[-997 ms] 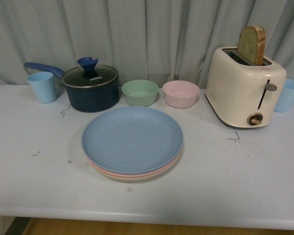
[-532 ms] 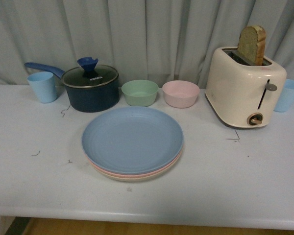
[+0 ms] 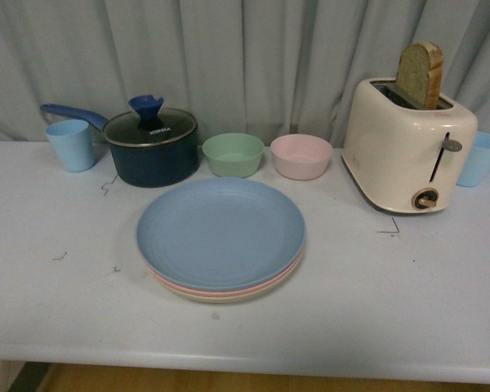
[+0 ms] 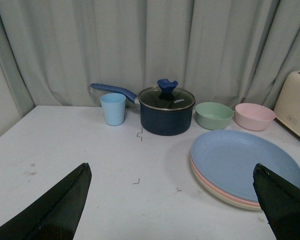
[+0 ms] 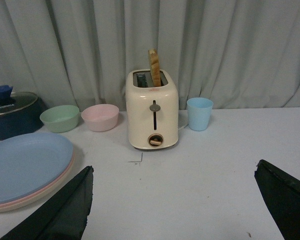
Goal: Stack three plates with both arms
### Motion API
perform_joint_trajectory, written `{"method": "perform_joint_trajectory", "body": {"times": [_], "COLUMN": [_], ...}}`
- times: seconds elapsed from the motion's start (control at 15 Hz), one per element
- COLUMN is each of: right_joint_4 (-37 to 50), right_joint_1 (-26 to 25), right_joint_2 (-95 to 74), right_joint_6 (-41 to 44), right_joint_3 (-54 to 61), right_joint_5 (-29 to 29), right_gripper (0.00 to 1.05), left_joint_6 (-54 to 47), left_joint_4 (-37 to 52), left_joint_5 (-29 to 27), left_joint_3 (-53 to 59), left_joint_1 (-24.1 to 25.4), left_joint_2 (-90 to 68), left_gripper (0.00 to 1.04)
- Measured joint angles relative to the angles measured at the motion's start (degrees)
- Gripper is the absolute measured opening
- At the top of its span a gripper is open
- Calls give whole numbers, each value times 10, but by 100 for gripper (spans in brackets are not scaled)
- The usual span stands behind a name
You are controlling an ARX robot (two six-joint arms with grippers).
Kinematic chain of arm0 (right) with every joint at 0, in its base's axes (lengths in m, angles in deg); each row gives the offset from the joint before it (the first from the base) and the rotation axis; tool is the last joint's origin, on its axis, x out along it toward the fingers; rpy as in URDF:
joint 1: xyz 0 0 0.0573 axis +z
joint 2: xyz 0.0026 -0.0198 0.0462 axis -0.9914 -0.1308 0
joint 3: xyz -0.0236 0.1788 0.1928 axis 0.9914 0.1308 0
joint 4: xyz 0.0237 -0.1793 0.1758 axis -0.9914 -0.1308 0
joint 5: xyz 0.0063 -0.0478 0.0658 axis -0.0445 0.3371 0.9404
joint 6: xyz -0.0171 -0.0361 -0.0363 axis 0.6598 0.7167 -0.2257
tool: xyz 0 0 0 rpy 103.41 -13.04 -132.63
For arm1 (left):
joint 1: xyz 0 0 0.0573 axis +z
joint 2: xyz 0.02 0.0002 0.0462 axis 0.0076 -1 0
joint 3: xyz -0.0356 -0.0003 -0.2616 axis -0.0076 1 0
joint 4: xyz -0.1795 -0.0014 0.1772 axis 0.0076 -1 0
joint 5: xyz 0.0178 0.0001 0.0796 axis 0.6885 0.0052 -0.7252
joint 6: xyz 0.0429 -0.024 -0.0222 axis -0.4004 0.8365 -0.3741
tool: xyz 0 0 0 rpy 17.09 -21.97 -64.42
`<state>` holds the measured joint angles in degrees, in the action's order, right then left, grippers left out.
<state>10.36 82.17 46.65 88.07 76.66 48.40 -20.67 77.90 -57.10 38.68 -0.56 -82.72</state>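
The three plates lie in one stack in the middle of the white table: the blue plate (image 3: pixel 220 231) on top, the pink plate's rim (image 3: pixel 229 291) under it, the beige plate's rim (image 3: pixel 216 299) at the bottom. The stack also shows in the left wrist view (image 4: pixel 242 162) and at the edge of the right wrist view (image 5: pixel 25 167). Neither arm shows in the front view. My left gripper (image 4: pixel 172 200) is open and empty, back from the stack on its left side. My right gripper (image 5: pixel 172 200) is open and empty over bare table, right of the stack.
Behind the stack stand a dark blue lidded pot (image 3: pixel 151 147), a green bowl (image 3: pixel 233 154) and a pink bowl (image 3: pixel 301 156). A cream toaster (image 3: pixel 408 155) with bread stands at the right. Light blue cups (image 3: pixel 70 144) (image 3: pixel 480 158) flank the row. A curtain hangs behind.
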Motion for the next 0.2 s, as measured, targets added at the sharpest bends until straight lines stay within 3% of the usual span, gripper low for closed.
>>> {"method": "perform_joint_trajectory", "body": {"times": [0.2], "right_joint_4": [0], "right_joint_1": [0], "right_joint_2": [0], "right_joint_6": [0], "right_joint_3": [0], "right_joint_5": [0], "right_gripper": [98], "left_joint_6": [0], "left_joint_4": [0], "left_joint_5": [0], "left_joint_3": [0], "left_joint_1": [0], "left_joint_2": [0], "left_gripper": [98]}}
